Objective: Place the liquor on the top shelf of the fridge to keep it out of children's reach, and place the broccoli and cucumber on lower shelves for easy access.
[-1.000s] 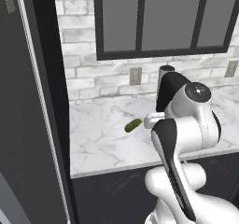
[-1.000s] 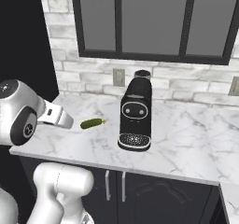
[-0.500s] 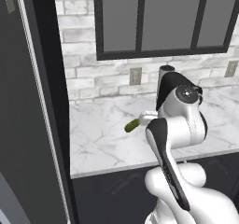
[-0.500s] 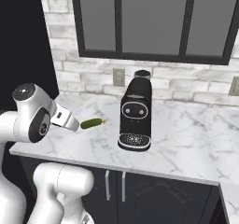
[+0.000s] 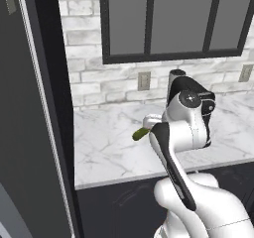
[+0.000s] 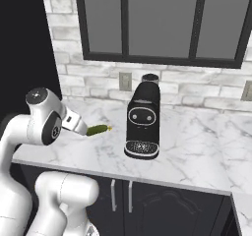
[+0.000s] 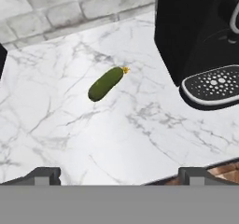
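One arm folded low over counter (image 7: 140, 134) | claw (image 7: 119, 174) spread wide, empty | cucumber (image 7: 106, 83) ahead

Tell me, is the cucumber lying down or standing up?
Lying down. The cucumber rests flat on its side on the marble counter, beside the black coffee machine.

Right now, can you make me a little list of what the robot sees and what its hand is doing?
place: marble counter under a dark window
cucumber: lying flat on the counter, apart from the machine
coffee machine: black, upright, beside the cucumber
gripper: open, holding nothing, pointed at the counter short of the cucumber
fridge: dark door at the counter's left end
wall: pale brick with an outlet
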Controlling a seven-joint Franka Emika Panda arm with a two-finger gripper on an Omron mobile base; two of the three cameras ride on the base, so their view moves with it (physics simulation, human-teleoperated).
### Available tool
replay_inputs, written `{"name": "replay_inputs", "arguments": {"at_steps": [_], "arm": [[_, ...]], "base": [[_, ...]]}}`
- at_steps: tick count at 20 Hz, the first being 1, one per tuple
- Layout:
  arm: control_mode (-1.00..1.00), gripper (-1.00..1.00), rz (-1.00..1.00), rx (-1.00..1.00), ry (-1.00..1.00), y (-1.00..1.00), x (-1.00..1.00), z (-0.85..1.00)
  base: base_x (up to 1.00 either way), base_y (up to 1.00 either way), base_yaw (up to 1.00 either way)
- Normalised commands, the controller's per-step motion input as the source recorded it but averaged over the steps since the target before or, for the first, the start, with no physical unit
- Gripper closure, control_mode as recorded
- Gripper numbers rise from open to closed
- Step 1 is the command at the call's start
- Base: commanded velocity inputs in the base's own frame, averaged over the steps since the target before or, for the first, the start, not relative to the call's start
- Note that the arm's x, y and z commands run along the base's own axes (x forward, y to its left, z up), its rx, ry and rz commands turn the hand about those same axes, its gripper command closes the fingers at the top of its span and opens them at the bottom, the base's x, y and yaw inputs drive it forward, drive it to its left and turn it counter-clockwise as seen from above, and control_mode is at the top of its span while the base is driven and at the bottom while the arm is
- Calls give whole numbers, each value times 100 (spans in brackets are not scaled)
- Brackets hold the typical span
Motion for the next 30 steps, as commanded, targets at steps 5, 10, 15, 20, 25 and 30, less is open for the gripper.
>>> {"name": "replay_inputs", "arguments": {"at_steps": [5, 10, 15, 20, 25, 30], "arm": [[-100, -100, -3, 0, 2, 8, 39, -12], [-100, -100, -1, 0, 3, 1, 38, -21], [-100, -100, -1, 0, 3, 1, 35, -29], [-100, -100, -1, 0, 3, 5, 35, -34], [-100, -100, -1, 0, 3, 7, 34, -35], [-100, -100, -1, 0, 2, 4, 34, -30]], "base": [[0, 0, 0], [0, 0, 0], [0, 0, 0], [0, 0, 0], [0, 0, 0], [0, 0, 0]]}}
